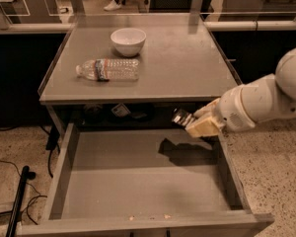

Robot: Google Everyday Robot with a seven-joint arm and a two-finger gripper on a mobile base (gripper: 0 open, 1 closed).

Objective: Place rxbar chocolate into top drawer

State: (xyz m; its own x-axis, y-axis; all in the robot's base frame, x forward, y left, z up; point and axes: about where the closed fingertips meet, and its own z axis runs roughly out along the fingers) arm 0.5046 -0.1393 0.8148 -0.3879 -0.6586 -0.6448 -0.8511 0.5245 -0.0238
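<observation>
Your gripper (pixel 192 124), closed tight on the bar (pixel 179 116), hangs over the right rear corner of the open drawer (pixel 138 186).

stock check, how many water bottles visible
1: the water bottle lies sideways on the tabletop; more may hide beneath it. The gripper holds the rxbar chocolate over the top drawer.

The arm is a smooth white shell of rounded, bulbous segments with a darker seam ring near the wrist. Its tool (pixel 184 120) is blocky and cream-tan, just above the top drawer's (pixel 138 191) right rear corner, below the surface (pixel 187 68) edge.
</observation>
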